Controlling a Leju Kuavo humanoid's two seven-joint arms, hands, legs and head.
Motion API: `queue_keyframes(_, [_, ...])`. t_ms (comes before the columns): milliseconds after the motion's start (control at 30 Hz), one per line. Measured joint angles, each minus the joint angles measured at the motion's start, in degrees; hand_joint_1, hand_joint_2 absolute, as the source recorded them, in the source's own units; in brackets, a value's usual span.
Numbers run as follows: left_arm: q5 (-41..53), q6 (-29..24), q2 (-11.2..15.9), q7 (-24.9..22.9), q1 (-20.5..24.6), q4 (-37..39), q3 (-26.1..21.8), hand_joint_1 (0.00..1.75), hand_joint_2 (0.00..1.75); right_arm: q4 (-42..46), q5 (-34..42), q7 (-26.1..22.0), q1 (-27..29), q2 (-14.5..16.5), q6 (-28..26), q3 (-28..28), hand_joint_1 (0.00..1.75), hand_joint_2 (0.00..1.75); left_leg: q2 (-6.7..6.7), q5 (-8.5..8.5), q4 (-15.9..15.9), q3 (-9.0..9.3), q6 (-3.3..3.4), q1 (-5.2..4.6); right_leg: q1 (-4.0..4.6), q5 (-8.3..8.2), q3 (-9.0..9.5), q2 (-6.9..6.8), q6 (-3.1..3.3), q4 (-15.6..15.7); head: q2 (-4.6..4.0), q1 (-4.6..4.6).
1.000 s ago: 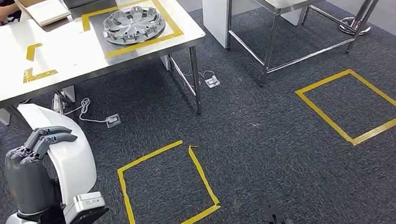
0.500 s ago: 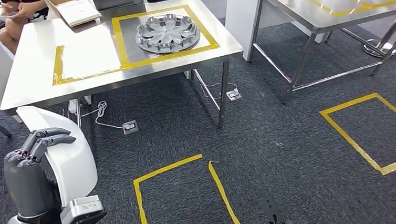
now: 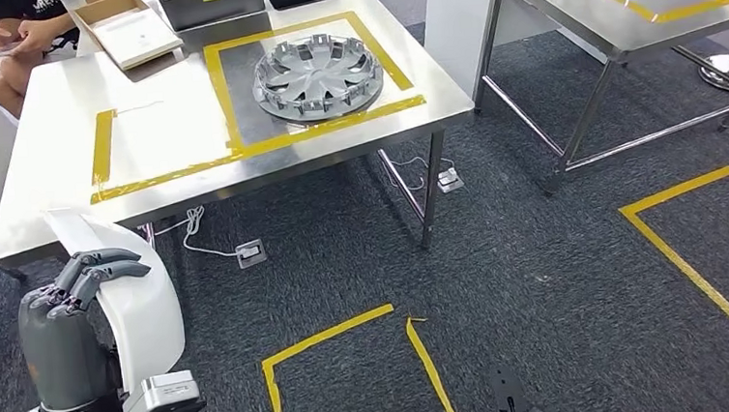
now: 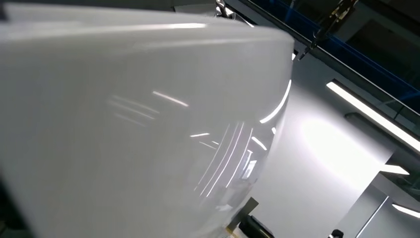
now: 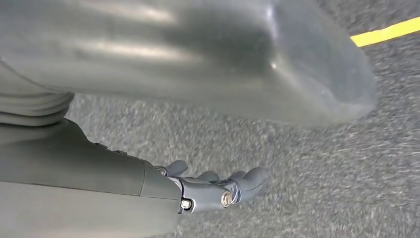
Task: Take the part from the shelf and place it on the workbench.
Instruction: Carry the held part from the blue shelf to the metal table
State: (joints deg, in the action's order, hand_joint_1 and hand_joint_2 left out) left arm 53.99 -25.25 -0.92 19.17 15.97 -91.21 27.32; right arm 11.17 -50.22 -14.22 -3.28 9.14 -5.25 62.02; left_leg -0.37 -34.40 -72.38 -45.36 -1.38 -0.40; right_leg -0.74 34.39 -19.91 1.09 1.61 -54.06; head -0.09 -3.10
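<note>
We are holding the part [image 3: 135, 300] in our left hand [image 3: 64, 324], low at our left side and above the dark carpet [image 3: 540, 281], just short of the desk [image 3: 56, 140]. The part is glossy white and smooth, a curved shell with a rounded upper edge, and our fingers [image 3: 94, 269] are curling over that edge. From the left wrist camera the part [image 4: 138, 124] is showing as a broad, shiny white surface catching streaks of ceiling light. Our right hand [image 5: 213, 191] is hanging over the carpet with its fingers slightly bent and apart, gripping nothing. On the desk a silver wheel cover [image 3: 318, 76] is lying inside a yellow tape outline [image 3: 227, 99], with an open cardboard box [image 3: 130, 30] near the far edge. A person [image 3: 15, 41] is sitting at the far left corner. More yellow tape squares [image 3: 352, 362] are marking the carpet, and a second steel table [image 3: 637, 3] is standing to the right.
</note>
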Motion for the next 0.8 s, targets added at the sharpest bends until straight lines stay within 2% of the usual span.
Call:
queue_keyframes(33, [0.09,0.21,0.04,0.02,-0.10,0.01,0.00,1.75,1.75,0.00,0.22,-0.08,0.02,0.06,0.02,0.18,0.00,0.00,-0.05,2.63,3.37,-0.41,-0.04,0.09,-0.16,1.23,1.73,0.17,-0.23,0.29,0.00,0.00])
queue_keyframes(67, [0.25,0.42,0.09,0.03,-0.24,0.05,0.00,1.75,1.75,-0.02,0.41,-0.14,0.02,0.15,0.05,0.36,0.00,0.00,-0.04,7.79,7.49,-0.62,0.07,0.12,-0.20,2.61,3.41,0.27,-0.50,0.28,0.00,0.11])
queue_keyframes(100, [0.48,0.57,0.14,0.04,-0.44,0.15,0.00,1.75,1.75,-0.03,0.56,-0.18,0.03,0.22,0.08,0.54,0.00,0.00,-0.07,13.14,10.30,-0.59,0.36,0.10,-0.08,4.12,4.76,0.47,-0.88,0.21,0.00,0.26])
queue_keyframes(133, [0.73,0.76,0.17,0.04,-0.67,0.23,0.00,1.75,1.75,-0.05,0.70,-0.19,0.02,0.31,0.11,0.72,0.00,0.00,-0.08,17.46,11.83,-0.62,0.78,0.09,0.02,5.63,5.90,0.61,-1.30,0.15,0.00,0.33])
queue_keyframes(167, [0.97,0.93,0.18,0.01,-0.83,0.29,-0.01,1.75,1.75,-0.07,0.83,-0.20,-0.07,0.39,0.14,0.89,0.00,0.00,-0.05,19.11,11.82,-0.72,1.26,0.01,0.10,6.90,6.94,0.76,-1.82,0.29,0.00,0.43])
queue_keyframes(233, [1.27,1.17,-0.02,-0.02,-0.65,-0.08,-0.03,1.75,1.75,-0.07,1.01,-0.20,-0.59,0.44,0.17,1.16,0.00,0.00,-0.08,17.27,9.79,-0.70,2.19,0.10,0.00,8.51,9.04,0.86,-2.70,1.72,0.00,0.37])
queue_keyframes(267, [1.38,1.23,-0.20,-0.02,-0.38,-0.41,-0.05,1.75,1.75,-0.06,1.03,-0.24,-0.99,0.47,0.17,1.25,0.00,0.00,-0.03,16.17,9.46,-0.43,2.55,0.21,-0.07,9.11,9.52,0.60,-3.03,1.71,0.00,0.34])
queue_keyframes(300, [1.45,1.29,-0.38,0.03,-0.15,-0.71,-0.05,1.75,1.75,-0.06,1.01,-0.24,-1.39,0.53,0.17,1.30,0.00,0.00,0.07,15.36,9.56,0.08,2.85,0.38,-0.11,9.91,8.89,0.26,-3.32,0.10,0.00,0.23])
queue_keyframes(333, [1.53,1.49,-0.51,0.03,-0.08,-0.89,-0.06,1.75,1.75,-0.06,0.98,-0.22,-1.66,0.60,0.18,1.33,0.00,0.00,0.19,14.69,9.84,0.77,3.03,0.52,-0.14,10.89,6.91,-0.11,-3.57,-3.34,0.00,0.07])
queue_keyframes(400, [1.66,2.11,-0.55,-0.05,-0.41,-0.81,-0.07,1.75,1.75,-0.07,0.92,-0.20,-1.61,0.68,0.16,1.41,0.00,0.00,0.38,13.53,10.39,2.13,3.20,0.53,-0.13,12.35,-0.68,-0.55,-3.97,-13.47,0.00,-0.17])
queue_keyframes(433, [1.57,2.56,-0.53,-0.10,-0.66,-0.70,-0.07,1.75,1.75,-0.07,0.92,-0.18,-1.32,0.67,0.15,1.48,0.00,0.00,0.39,12.96,10.56,2.83,3.18,0.54,-0.15,11.99,-4.55,-0.59,-4.06,-17.36,0.00,-0.25])
queue_keyframes(467, [1.29,3.09,-0.50,-0.11,-0.87,-0.59,-0.07,1.75,1.75,-0.07,0.91,-0.16,-0.94,0.66,0.14,1.56,0.00,0.00,0.32,12.39,10.65,3.56,3.11,0.57,-0.21,10.54,-7.72,-0.60,-4.10,-19.23,0.00,-0.33])
queue_keyframes(500, [0.74,3.79,-0.46,-0.03,-0.98,-0.51,-0.07,1.75,1.75,-0.07,0.89,-0.15,-0.63,0.66,0.13,1.65,0.00,0.00,0.25,11.84,10.67,4.27,2.99,0.61,-0.30,7.94,-9.81,-0.61,-4.13,-18.71,0.00,-0.45])
queue_keyframes(567, [-0.54,5.13,-0.34,0.24,-1.15,-0.42,-0.07,1.75,1.75,-0.07,0.74,-0.13,-0.28,0.67,0.15,1.78,0.00,0.00,0.13,10.89,10.69,5.65,2.57,0.71,-0.60,1.23,-11.47,-0.86,-4.23,-13.19,0.00,-0.67])
queue_keyframes(600, [-0.99,5.55,-0.24,0.41,-1.28,-0.38,-0.06,1.75,1.75,-0.09,0.63,-0.13,-0.21,0.73,0.19,1.82,0.00,0.00,0.13,10.58,10.67,6.11,2.26,0.61,-0.59,-1.30,-11.71,-1.06,-4.26,-10.54,0.00,-0.74])
queue_keyframes(633, [-1.13,5.69,-0.15,0.49,-1.45,-0.37,-0.05,1.75,1.75,-0.11,0.52,-0.12,-0.21,0.78,0.23,1.85,0.00,0.00,0.14,10.43,10.69,6.33,1.92,0.49,-0.58,-2.49,-11.63,-1.24,-3.96,-8.50,-0.01,-0.78])
queue_keyframes(667, [-1.00,5.64,-0.05,0.50,-1.67,-0.39,-0.05,1.75,1.75,-0.13,0.44,-0.04,-0.19,0.84,0.29,1.86,0.00,0.00,0.15,10.33,10.72,6.41,1.80,0.28,-0.56,-2.71,-11.47,-1.35,-3.61,-7.55,-0.01,-0.79])
queue_keyframes(733, [-0.13,5.10,0.14,0.25,-2.05,-0.66,-0.04,1.75,1.75,-0.15,0.31,0.15,-0.14,0.91,0.40,1.88,0.00,0.00,0.16,10.45,10.95,6.50,2.20,-0.02,-0.57,-2.40,-10.96,-1.25,-2.89,-6.53,-0.01,-0.78])
queue_keyframes(800, [1.16,4.02,0.36,-0.21,-2.26,-1.20,-0.06,1.75,1.75,-0.15,0.10,0.30,-0.01,0.91,0.51,1.91,0.00,0.00,0.27,10.54,11.38,7.04,2.71,-0.11,-0.56,-2.45,-10.58,-1.06,-2.75,-6.30,0.00,-0.77])
